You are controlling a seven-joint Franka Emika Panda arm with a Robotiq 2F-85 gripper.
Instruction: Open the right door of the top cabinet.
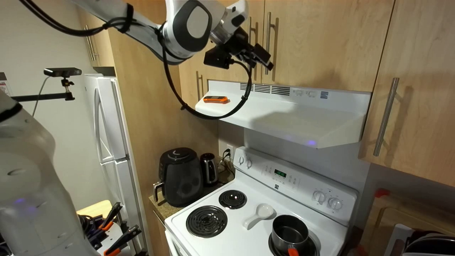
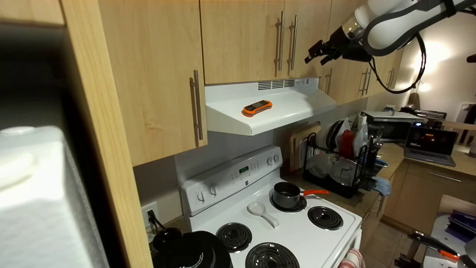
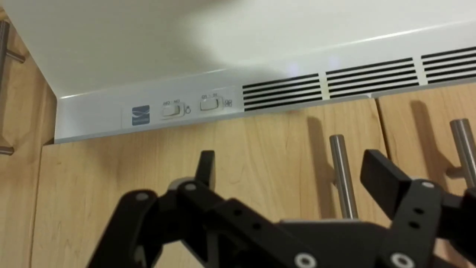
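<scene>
The top cabinet (image 2: 238,41) is light wood with two flat doors, both shut. The right door (image 1: 327,39) shows in both exterior views (image 2: 310,26) and fills the middle of the upside-down wrist view (image 3: 253,149). Its vertical metal bar handle (image 1: 267,42) shows in the wrist view (image 3: 343,175) between the fingers, closer to the picture's right finger. My gripper (image 1: 266,60) is open and empty, in front of the door near the handle's lower part. An exterior view shows the gripper (image 2: 315,60) held off the door. In the wrist view the gripper (image 3: 291,163) hides part of the handle.
The left leaf's handle (image 3: 463,145) is close beside. A white range hood (image 1: 284,113) juts out below, with an orange device (image 2: 257,108) on it. A longer single door with a handle (image 1: 386,117) is at the side. The stove (image 2: 290,230) is underneath.
</scene>
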